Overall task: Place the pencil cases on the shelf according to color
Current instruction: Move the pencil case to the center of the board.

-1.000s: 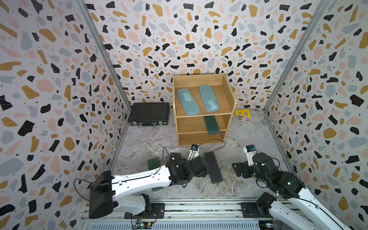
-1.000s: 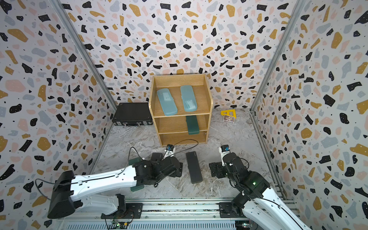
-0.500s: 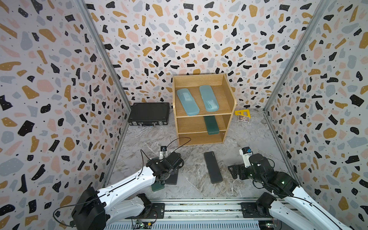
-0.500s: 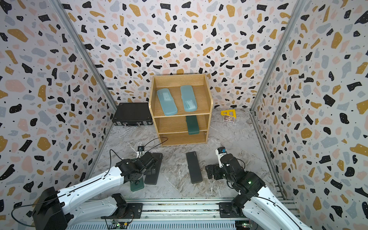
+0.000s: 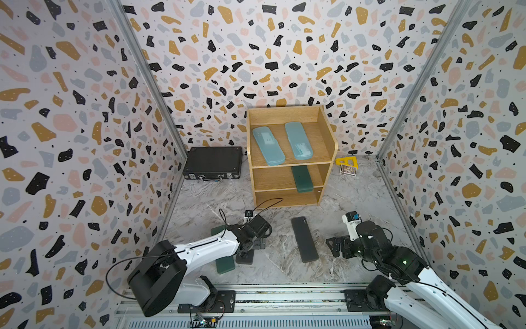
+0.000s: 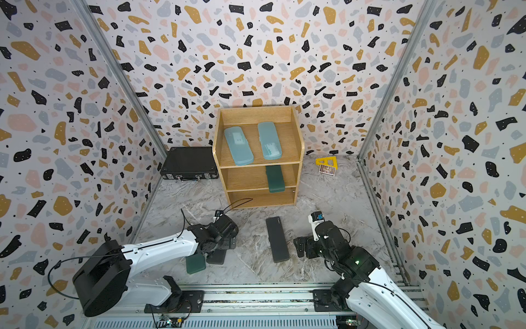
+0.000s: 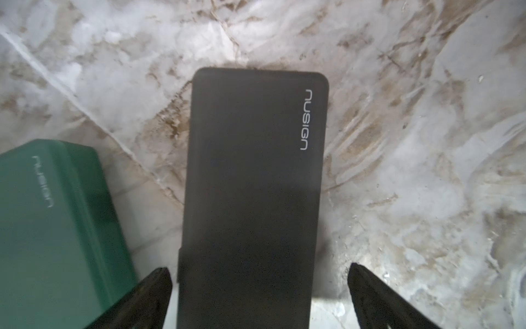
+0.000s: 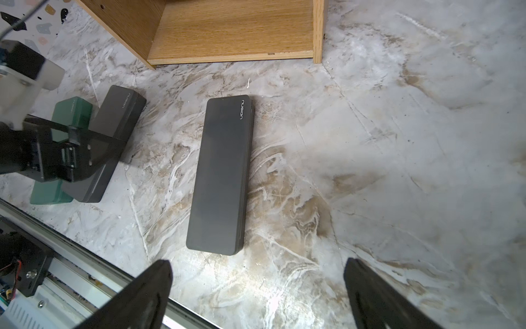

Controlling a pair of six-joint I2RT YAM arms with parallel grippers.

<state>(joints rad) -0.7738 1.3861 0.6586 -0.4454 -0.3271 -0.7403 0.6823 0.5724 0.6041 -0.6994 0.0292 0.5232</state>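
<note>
Left gripper (image 7: pixel 259 270), jaws apart, hangs over 1 matte black rectangular pencil case (image 7: pixel 253 185) beside a dark green case (image 7: pixel 57 222) by the front edge of the marbled floor (image 5: pixel 284 273); right gripper (image 8: pixel 259 264), apart, faces the 2nd black case (image 8: pixel 222 173).

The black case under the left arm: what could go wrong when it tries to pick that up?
1. The green case lies close beside the black case; one of the open left fingers hangs by the gap between them, so closing might catch or shove it.
2. On the shelf, the other green case sticks out past its tier's front edge; an arm reaching in might knock it down.
</note>
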